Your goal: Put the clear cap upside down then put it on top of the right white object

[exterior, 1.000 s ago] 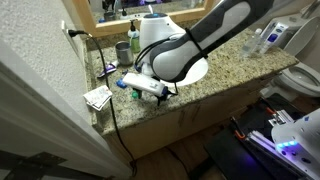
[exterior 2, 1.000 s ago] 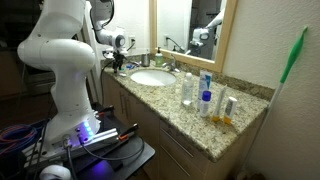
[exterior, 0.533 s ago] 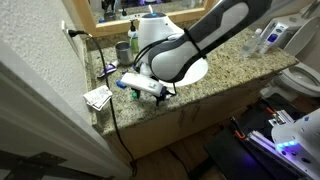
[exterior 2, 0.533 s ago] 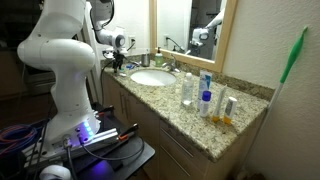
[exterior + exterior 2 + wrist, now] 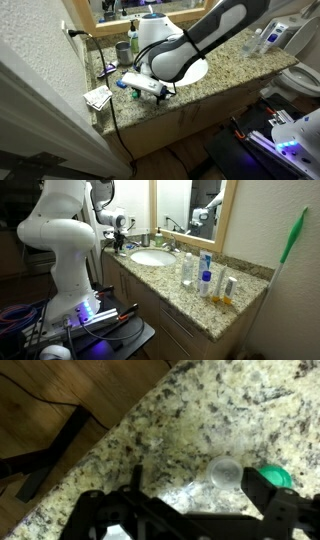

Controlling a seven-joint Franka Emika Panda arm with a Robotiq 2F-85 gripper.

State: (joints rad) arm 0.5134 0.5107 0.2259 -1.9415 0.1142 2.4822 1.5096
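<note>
So the wrist view has the whole story: the clear cap (image 5: 225,470) sits on the granite surface (image 5: 240,410), right of centre in the frame. It's a bit above the gap between the two fingers (image 5: 265,488) and closer to the right-hand one. The gripper (image 5: 200,490) is spread wide with nothing in it. The cap looks round from up here, so there's no long axis to line up with (can't tell which way up it sits, too blurry). I'd guess the next move is a short drop, nudged toward frame right.

Count: one clear cap, one green round thing (image 5: 278,477) just beside it on the right, two fingers. I can't pick out the right white object for sure in any view.
</note>
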